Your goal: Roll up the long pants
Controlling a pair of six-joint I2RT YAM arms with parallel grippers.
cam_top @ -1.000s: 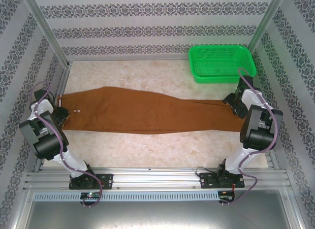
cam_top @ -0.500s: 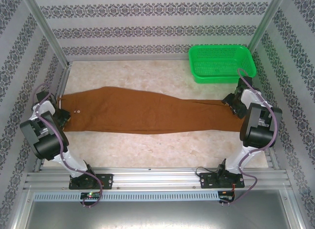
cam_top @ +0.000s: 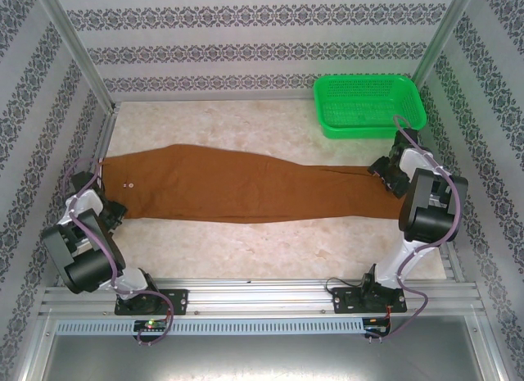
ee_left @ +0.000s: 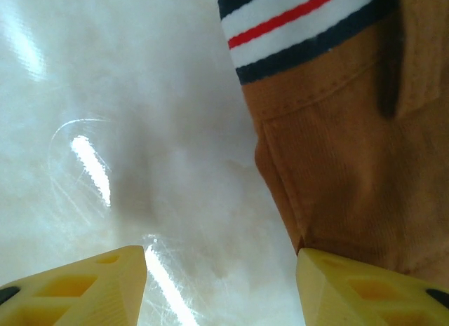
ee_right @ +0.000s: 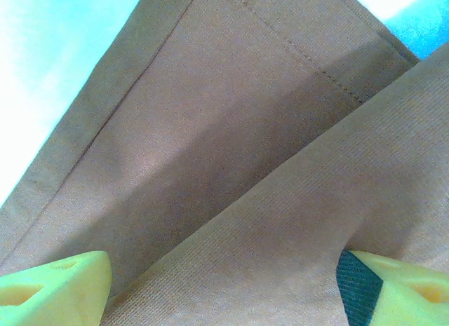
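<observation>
At the waist end of the long pants [cam_top: 246, 188], the end farthest from the green basket [cam_top: 364, 129], the left gripper [ee_left: 221, 263], already empty, has opened wider within the last second. The arm has moved along the waistband toward its own base. The jaws now stand apart over bare bench [cam_top: 246, 127] with nothing between them, and one finger sits just beside the waist corner. The right gripper [ee_right: 224, 270] has hardly moved. It hovers just in front of the basket over the leg hems, jaws wide and gripping nothing.

The straightening has probably ended. No part of the cloth is turned over yet, so the rolling itself has not begun.

The garment lies flat as one long rust-brown strip, running from just in front of the basket out to the far side of the bench. It is broadest near the waist and narrows toward the basket. The legs lie together, their stitched hems overlapping under the right wrist camera. The left wrist view shows a striped band [ee_left: 295, 21] of white, red and navy inside the waist. The cloth looks soft and nearly free of wrinkles.
</observation>
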